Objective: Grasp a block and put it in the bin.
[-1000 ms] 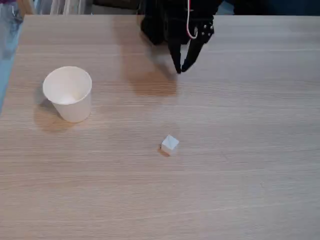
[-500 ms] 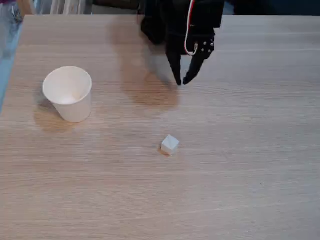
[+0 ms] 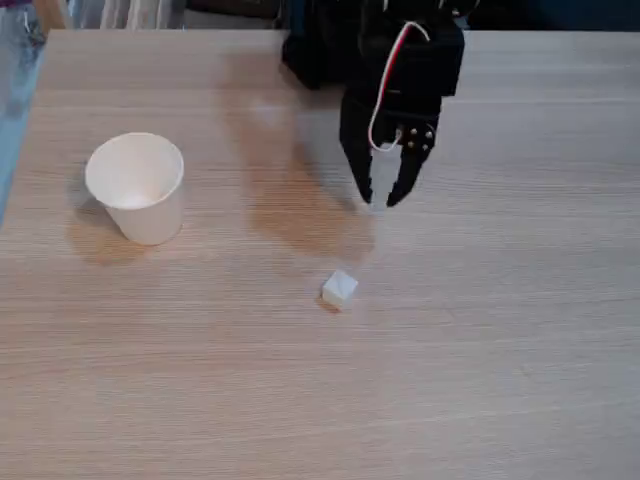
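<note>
In the fixed view, the black two-finger hand (image 3: 382, 202) hangs over the far middle of the pale wood-grain worktop (image 3: 500, 330), its tips slightly spread and holding nothing. The small white cube block (image 3: 339, 289) lies nearer and slightly left of it, apart. The white tapered paper cup bin (image 3: 137, 187) stands upright well to the left.

Fixed view. Arm body all black, matte, blocky housings. Gripper (image 3: 380, 201): two black fingers (image 3: 356, 150), each tapering to a pointed tip, one broader and flatter than the other. Small pale screw heads on the narrower finger's base. One cable (image 3: 384, 80), red and white, loops across the wrist housing.
</note>
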